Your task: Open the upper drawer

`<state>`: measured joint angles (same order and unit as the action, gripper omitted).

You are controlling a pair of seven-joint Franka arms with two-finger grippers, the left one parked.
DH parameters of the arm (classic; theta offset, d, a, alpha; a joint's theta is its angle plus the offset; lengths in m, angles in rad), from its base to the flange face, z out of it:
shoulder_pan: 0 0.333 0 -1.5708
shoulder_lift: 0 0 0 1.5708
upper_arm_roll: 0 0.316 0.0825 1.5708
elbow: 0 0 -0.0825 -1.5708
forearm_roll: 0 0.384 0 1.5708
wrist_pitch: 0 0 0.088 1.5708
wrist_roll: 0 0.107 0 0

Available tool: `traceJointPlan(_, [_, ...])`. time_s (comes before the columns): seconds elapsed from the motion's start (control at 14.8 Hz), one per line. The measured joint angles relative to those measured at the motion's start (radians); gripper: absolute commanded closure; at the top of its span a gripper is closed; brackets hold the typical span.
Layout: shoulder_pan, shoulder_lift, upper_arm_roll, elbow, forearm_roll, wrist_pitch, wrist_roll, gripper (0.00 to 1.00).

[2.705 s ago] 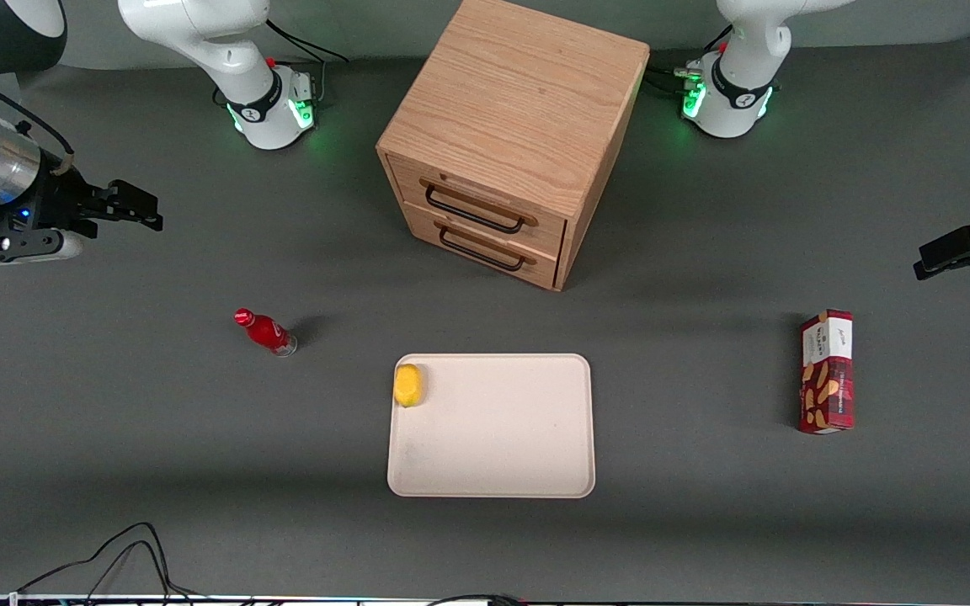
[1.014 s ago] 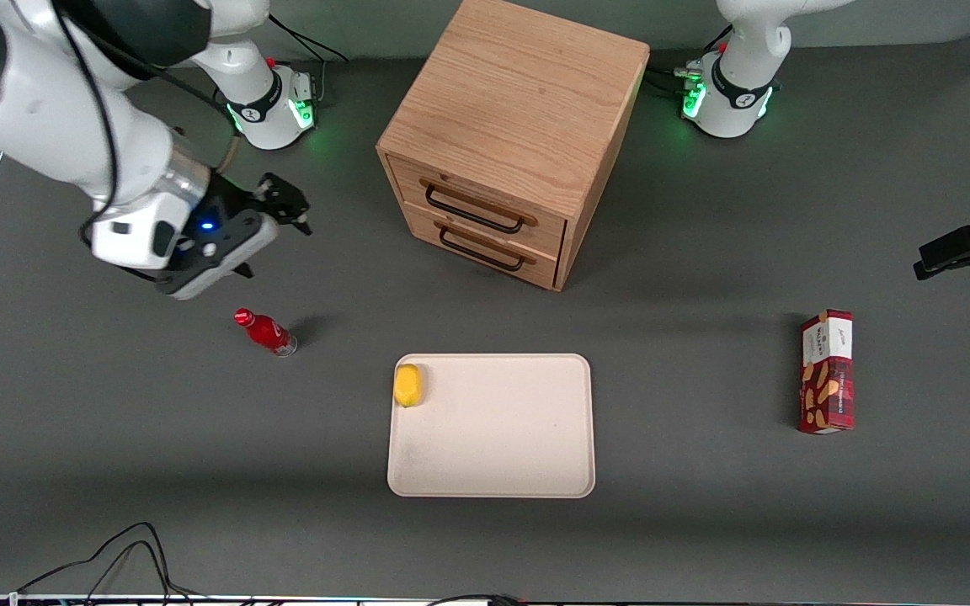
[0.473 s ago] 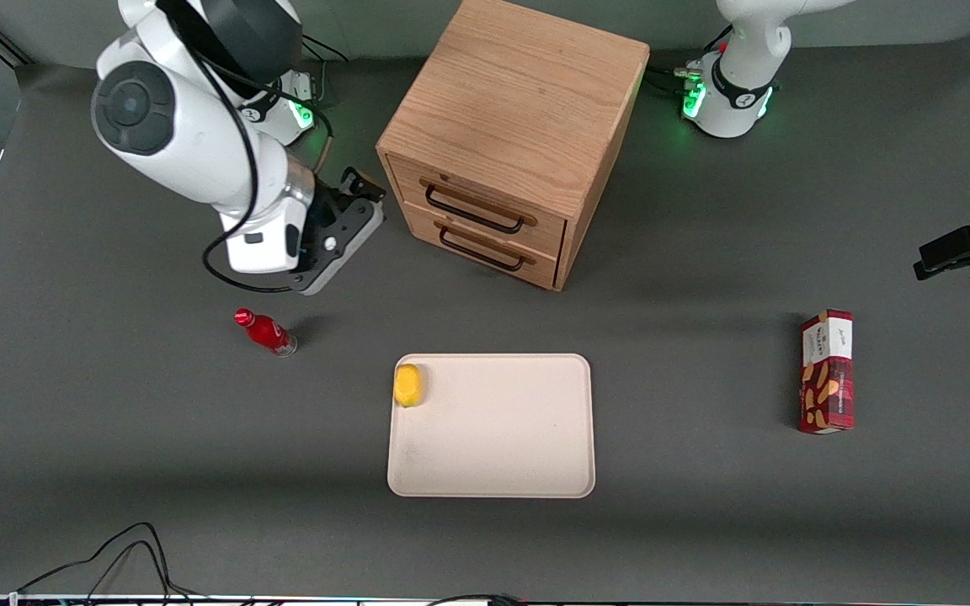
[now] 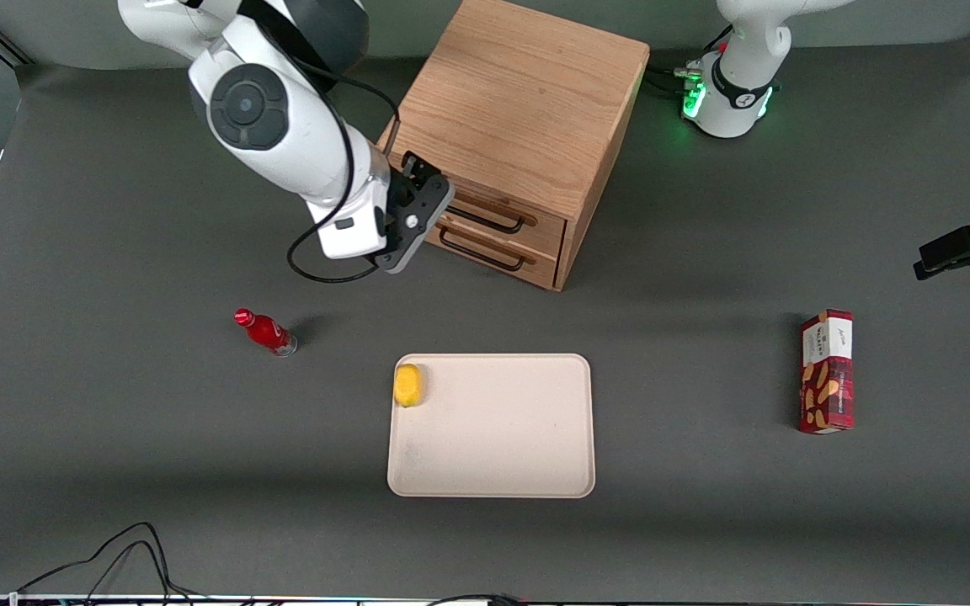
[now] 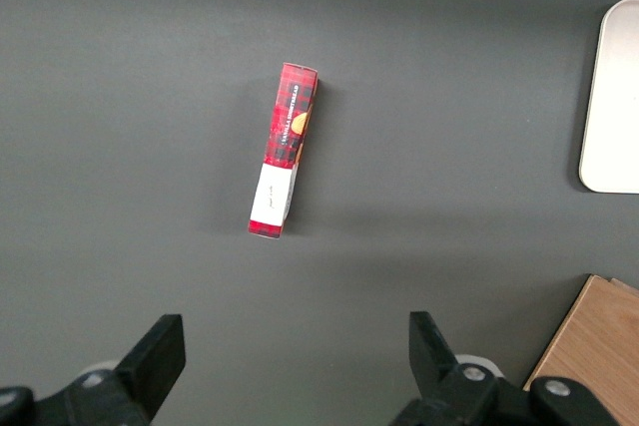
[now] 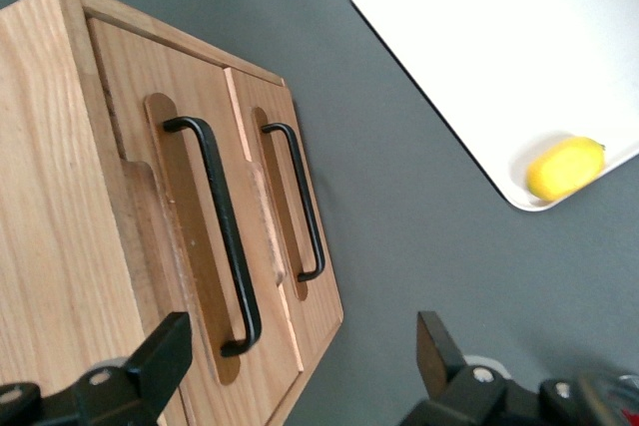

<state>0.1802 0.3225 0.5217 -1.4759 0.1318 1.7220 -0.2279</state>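
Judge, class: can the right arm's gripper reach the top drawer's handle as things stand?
Probably yes. The gripper hangs open in front of the top drawer, both drawers shut, with nothing between its fingers and the handle.

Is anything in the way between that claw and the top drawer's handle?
No. In the right wrist view the gripper, fingers open, hangs in front of the upper drawer with only air before its black handle.
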Motion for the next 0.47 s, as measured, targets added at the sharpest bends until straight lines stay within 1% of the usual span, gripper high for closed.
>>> traceJointPlan(0.2, [0.023,0.027,0.001,0.000,-0.022,0.012,-0.001,0.00])
traceJointPlan(0.47, [0.031,0.061,0.002,0.000,-0.027,0.038,-0.007,0.00])
